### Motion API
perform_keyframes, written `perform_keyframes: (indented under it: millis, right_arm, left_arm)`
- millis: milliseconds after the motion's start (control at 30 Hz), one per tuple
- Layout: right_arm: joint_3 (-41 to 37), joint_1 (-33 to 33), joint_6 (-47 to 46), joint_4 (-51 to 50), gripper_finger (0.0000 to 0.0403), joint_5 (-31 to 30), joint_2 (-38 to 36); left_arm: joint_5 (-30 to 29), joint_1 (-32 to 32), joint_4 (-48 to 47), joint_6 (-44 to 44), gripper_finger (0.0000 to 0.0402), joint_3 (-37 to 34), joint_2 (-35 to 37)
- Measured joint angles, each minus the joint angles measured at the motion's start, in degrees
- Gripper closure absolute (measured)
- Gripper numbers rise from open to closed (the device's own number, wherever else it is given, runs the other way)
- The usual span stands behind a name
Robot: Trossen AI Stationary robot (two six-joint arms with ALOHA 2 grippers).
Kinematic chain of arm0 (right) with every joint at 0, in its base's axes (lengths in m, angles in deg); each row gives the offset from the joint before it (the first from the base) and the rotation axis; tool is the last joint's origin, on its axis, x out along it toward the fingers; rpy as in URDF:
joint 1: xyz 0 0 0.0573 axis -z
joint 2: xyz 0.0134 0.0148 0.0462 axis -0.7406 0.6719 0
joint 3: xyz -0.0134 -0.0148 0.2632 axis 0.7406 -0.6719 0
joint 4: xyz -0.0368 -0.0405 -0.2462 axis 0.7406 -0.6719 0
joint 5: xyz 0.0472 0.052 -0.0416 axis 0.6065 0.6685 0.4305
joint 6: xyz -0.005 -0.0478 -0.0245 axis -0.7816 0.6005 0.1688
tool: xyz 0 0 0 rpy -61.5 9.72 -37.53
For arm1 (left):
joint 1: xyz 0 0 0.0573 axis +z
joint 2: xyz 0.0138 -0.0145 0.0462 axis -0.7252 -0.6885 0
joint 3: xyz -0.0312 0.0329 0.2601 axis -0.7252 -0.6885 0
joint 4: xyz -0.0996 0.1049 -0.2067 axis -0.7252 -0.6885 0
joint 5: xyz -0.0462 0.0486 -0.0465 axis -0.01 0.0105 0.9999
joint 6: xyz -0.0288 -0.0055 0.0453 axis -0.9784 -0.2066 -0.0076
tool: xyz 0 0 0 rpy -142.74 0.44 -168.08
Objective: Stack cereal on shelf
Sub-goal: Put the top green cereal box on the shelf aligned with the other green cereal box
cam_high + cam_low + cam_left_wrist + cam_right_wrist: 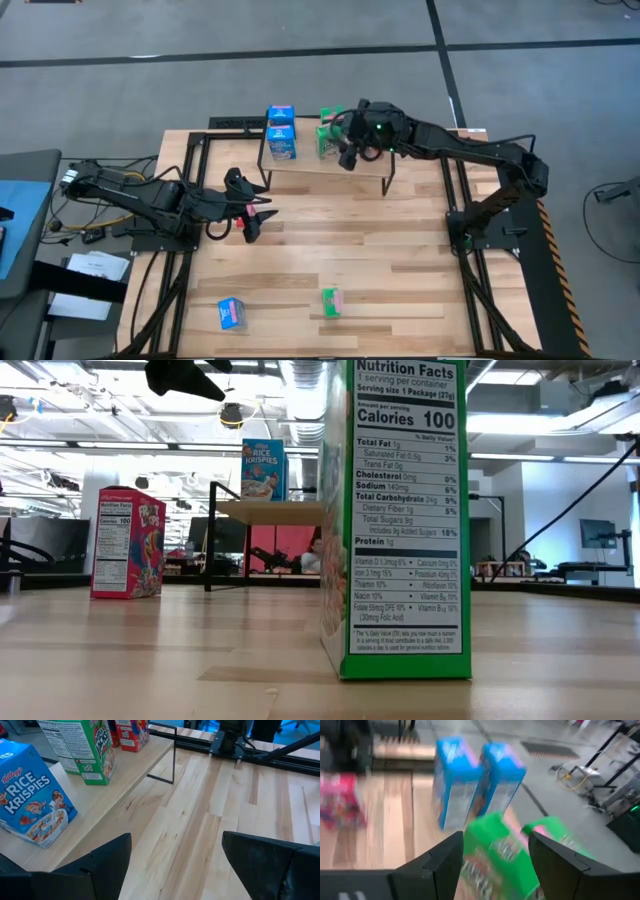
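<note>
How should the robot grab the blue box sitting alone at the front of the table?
Probably from straight above, pinching the two long sides of the blue box. In the high view it seems to stand upright on the table with bare wood all around, so nothing blocks a top-down reach. The open left gripper is the nearer one; the right gripper is over the shelf.
</note>
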Motion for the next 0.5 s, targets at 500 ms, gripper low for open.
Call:
perform_keyframes:
  millis: [500]
  right_arm:
    - [0.1, -1.0, 0.2, -7.0, 0.0154, -6.0, -0.1]
  left_arm:
    - [0.0, 0.0, 0.0, 0.1, 0.0099, 0.0, 0.0]
